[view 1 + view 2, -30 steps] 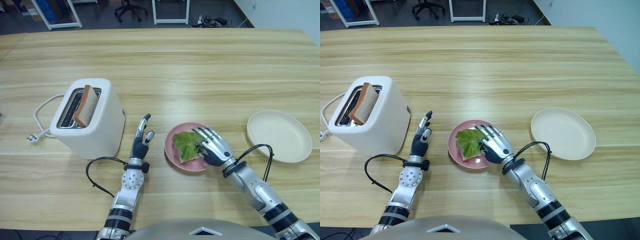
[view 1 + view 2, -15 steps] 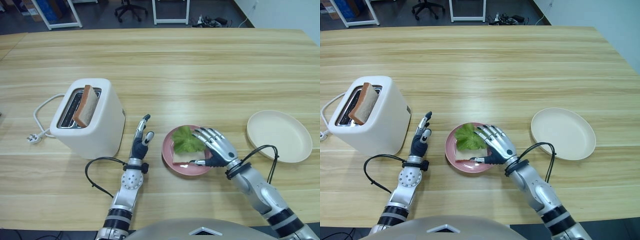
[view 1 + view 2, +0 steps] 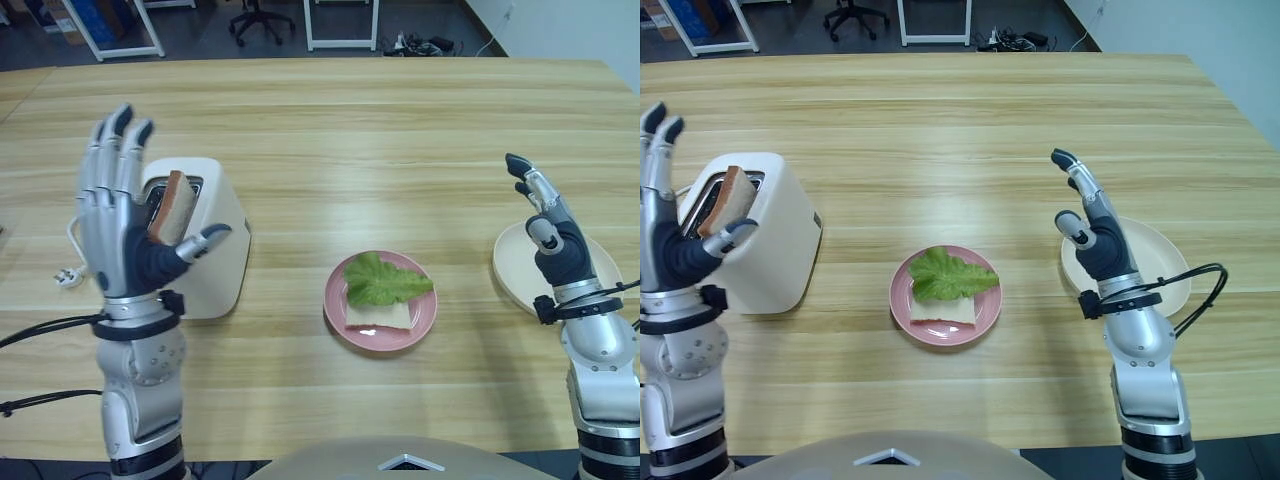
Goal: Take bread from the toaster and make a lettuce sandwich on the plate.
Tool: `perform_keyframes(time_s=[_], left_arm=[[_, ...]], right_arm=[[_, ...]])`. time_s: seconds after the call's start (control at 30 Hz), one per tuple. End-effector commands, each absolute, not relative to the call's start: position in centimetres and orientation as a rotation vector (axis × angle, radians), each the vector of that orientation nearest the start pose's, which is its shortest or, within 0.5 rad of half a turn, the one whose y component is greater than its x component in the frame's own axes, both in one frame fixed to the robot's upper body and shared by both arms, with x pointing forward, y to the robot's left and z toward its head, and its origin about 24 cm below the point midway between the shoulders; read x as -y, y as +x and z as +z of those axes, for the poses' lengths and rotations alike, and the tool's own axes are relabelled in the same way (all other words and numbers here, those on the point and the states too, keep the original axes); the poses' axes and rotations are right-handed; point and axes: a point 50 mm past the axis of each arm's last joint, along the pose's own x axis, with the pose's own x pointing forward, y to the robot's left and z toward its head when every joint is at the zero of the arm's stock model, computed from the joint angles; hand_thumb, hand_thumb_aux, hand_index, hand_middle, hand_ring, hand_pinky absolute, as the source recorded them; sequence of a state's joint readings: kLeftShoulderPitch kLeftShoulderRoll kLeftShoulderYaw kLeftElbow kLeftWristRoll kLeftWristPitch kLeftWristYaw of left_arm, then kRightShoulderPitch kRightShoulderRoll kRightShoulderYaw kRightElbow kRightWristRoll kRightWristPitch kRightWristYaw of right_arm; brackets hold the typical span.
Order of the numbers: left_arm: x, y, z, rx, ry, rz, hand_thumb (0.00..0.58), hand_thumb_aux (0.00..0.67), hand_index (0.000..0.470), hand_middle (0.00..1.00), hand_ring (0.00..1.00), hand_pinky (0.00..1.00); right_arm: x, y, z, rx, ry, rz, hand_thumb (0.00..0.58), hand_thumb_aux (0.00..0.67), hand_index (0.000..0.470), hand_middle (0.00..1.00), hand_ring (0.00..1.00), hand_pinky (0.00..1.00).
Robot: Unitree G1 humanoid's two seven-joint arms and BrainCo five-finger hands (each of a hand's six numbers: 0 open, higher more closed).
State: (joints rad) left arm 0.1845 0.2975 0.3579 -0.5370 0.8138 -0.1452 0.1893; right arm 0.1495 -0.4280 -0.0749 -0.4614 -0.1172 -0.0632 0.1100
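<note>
A white toaster (image 3: 222, 262) stands at the left with a brown slice of bread (image 3: 173, 206) sticking up from its slot. On the pink plate (image 3: 381, 301) in the middle lies a white bread slice (image 3: 383, 317) with a green lettuce leaf (image 3: 383, 283) on top. My left hand (image 3: 118, 220) is raised open, fingers spread, in front of the toaster's left side and hides part of it. My right hand (image 3: 553, 235) is raised open at the right, well clear of the pink plate.
A cream plate (image 3: 517, 264) lies at the right, partly behind my right hand. The toaster's white cord and plug (image 3: 68, 275) trail off to the left. Bare wooden table (image 3: 340, 150) stretches behind everything.
My right hand left the lettuce and bread on the pink plate and rose to the right. My left hand lifted higher to in front of the toaster. The plate slid slightly left.
</note>
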Motion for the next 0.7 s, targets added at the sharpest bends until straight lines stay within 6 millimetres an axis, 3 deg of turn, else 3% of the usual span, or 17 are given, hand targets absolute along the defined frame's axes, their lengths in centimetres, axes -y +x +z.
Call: perform_keyframes(time_s=[0.03,0.13,0.2,0.23,0.3,0.33,0.5,0.7], left_arm=[[-28.4,19.3,13.8,0.124,1.367,0.574,0.000,0.000,0.000,0.00,0.00,0.00],[-29.2,19.7,11.6,-0.037,1.355,0.537,0.000,0.000,0.000,0.00,0.00,0.00],[-29.1,20.0,10.3,-0.108,1.338,0.486,0.000,0.000,0.000,0.18,0.18,0.18],[-29.1,20.1,9.8,-0.136,1.332,0.473,0.000,0.000,0.000,0.31,0.31,0.31],[-29.1,20.2,9.4,-0.164,1.317,0.465,0.436,0.336,0.236,0.76,0.76,0.76],[-29.0,20.2,9.4,-0.159,1.318,0.457,0.580,0.670,0.470,1.00,1.00,1.00],[-27.7,20.4,11.8,0.075,1.352,0.548,0.580,0.670,0.470,1.00,1.00,1.00],[-24.9,18.1,18.9,0.755,1.357,0.863,0.580,0.670,0.470,1.00,1.00,1.00]], right_arm=[[19.9,21.3,12.0,0.298,-0.552,0.116,0.000,0.000,0.000,0.00,0.00,0.00],[20.2,21.2,12.0,0.296,-0.558,0.106,0.000,0.000,0.000,0.00,0.00,0.00],[20.2,21.2,12.1,0.295,-0.563,0.104,0.000,0.000,0.000,0.00,0.00,0.00],[20.2,21.2,12.0,0.294,-0.567,0.108,0.000,0.000,0.000,0.00,0.00,0.00],[20.2,21.2,12.0,0.292,-0.570,0.113,0.000,0.000,0.000,0.00,0.00,0.00],[20.2,21.2,12.0,0.291,-0.572,0.114,0.000,0.000,0.000,0.00,0.00,0.00],[20.4,21.3,11.9,0.283,-0.575,0.113,0.000,0.000,0.000,0.00,0.00,0.00],[20.4,21.5,11.3,0.261,-0.573,0.112,0.000,0.000,0.000,0.00,0.00,0.00]])
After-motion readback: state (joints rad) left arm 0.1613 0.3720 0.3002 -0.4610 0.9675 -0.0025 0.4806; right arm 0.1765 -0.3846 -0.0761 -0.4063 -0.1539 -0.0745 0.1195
